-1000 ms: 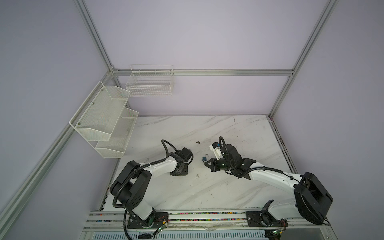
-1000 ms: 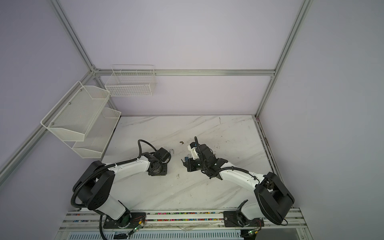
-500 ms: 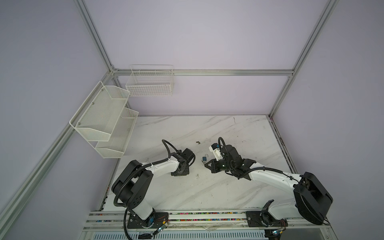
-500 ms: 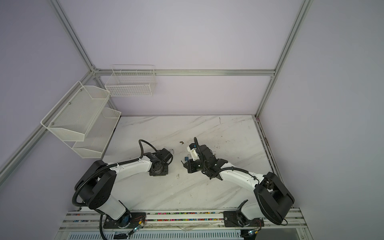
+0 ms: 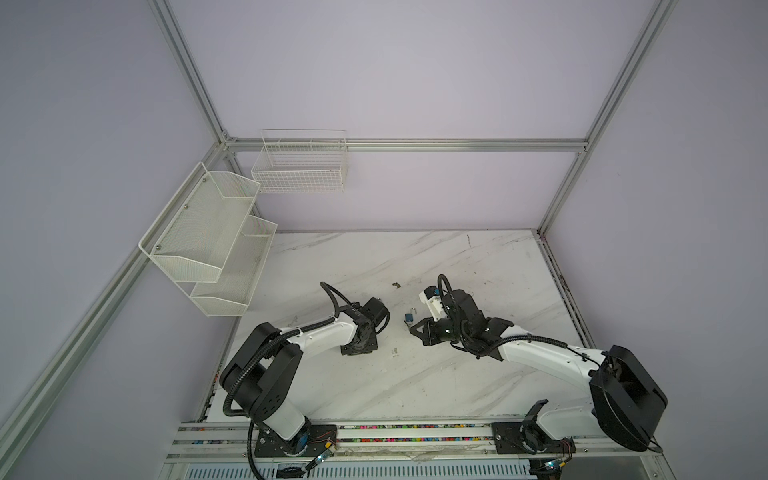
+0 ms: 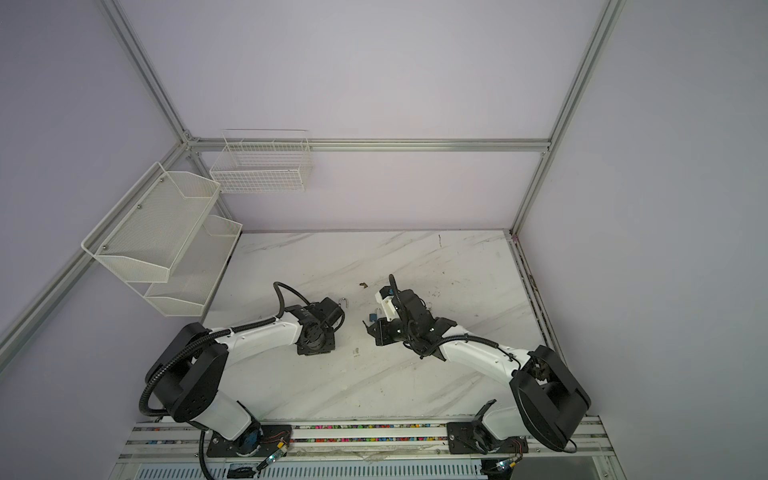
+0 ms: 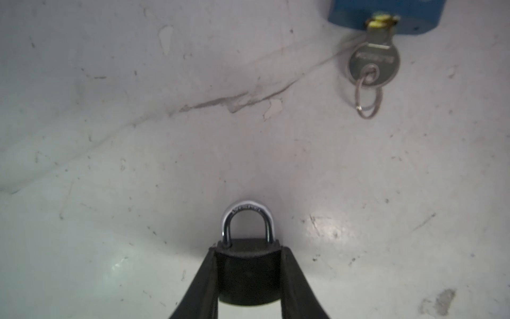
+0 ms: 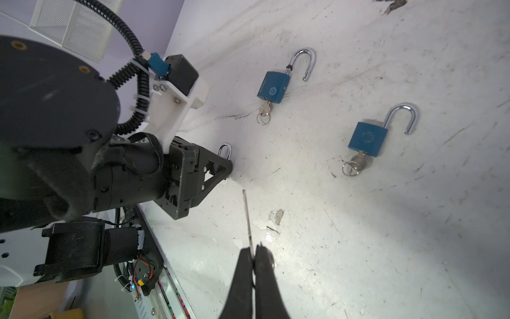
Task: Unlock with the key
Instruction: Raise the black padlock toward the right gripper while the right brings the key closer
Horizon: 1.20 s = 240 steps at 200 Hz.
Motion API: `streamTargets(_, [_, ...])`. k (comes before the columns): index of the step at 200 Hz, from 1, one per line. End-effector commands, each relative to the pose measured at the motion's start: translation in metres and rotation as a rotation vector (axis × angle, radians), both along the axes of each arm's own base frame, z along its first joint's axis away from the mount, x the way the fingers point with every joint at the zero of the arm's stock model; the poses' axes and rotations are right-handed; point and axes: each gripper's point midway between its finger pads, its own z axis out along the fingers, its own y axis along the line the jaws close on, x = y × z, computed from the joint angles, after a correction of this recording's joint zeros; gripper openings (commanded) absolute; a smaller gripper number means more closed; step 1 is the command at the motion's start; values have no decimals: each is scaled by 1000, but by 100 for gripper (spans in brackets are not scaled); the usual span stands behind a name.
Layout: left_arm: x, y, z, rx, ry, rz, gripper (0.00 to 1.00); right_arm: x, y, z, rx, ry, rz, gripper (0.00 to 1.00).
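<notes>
Black padlock (image 7: 248, 276), shackle shut, is pinched by its body in the left gripper (image 7: 248, 250) at the marble surface (image 5: 457, 266), mid-depth, left of centre. The right gripper (image 8: 254, 248) is clamped on a thin key (image 8: 247, 218), with the blade aimed toward that padlock but not touching it. Two blue padlocks (image 8: 273, 85) lie open nearer the back edge.

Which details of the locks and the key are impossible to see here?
Keyhole of black padlock: left wrist view, lock's own dark body hides it.
Teeth of key: right wrist view shows it edge-on; jaws cover its head.
Shackle of blue padlock: left wrist view, cut off by frame edge.
Both top views: these too small.
</notes>
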Motion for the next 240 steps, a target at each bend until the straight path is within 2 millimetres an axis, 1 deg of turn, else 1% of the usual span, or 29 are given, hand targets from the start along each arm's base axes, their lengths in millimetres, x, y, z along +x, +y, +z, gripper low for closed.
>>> streamTargets(1, [20, -17, 46, -128, -129, 86, 0, -1, -6, 10, -6, -1, -25, 0])
streamTargets(14, [25, -22, 62, -199, -186, 140, 0, 0, -11, 8, -49, -15, -30, 0])
streamTargets(20, [28, -25, 64, -227, -201, 161, 0, 1, -14, 7, -71, -21, -31, 0])
streamTargets(22, [29, -27, 73, -254, -226, 166, 0, 1, -13, 8, -72, -24, -29, 0])
streamTargets(24, [30, -27, 77, -268, -238, 175, 0, 0, -13, 9, -72, -24, -26, 0])
streamTargets(45, [37, -30, 101, -344, -308, 243, 0, -1, -11, 12, -62, -14, -28, 0])
streamTargets(57, [39, -32, 116, -382, -348, 274, 0, -5, -4, 16, -41, -11, -19, 0])
streamTargets(76, [42, -35, 137, -433, -404, 312, 0, -15, 13, 23, -24, -17, 3, 0])
streamTargets(104, [42, -42, 156, -520, -446, 364, 0, -23, 35, 35, 27, -17, 27, 0])
streamTargets(121, [42, -43, 163, -563, -463, 402, 0, -25, 47, 47, 71, -51, 23, 0])
streamTargets(143, [41, -44, 166, -625, -470, 460, 0, -27, 55, 51, 69, -81, 14, 0])
streamTargets(145, [40, -44, 166, -630, -471, 465, 0, -27, 57, 44, 56, -72, 16, 0])
streamTargets(148, [40, -44, 167, -638, -472, 472, 0, -28, 59, 41, 52, -68, 18, 0])
streamTargets(162, [38, -42, 168, -655, -481, 501, 0, -31, 63, 35, 42, -63, 20, 0])
streamTargets(175, [37, -40, 168, -669, -487, 520, 0, -32, 67, 34, 49, -69, 17, 0])
streamTargets(212, [37, -39, 174, -683, -504, 515, 0, -15, 76, 43, 60, -121, -38, 0])
streamTargets(240, [37, -41, 177, -685, -505, 503, 0, -12, 87, 51, 96, -123, -29, 0])
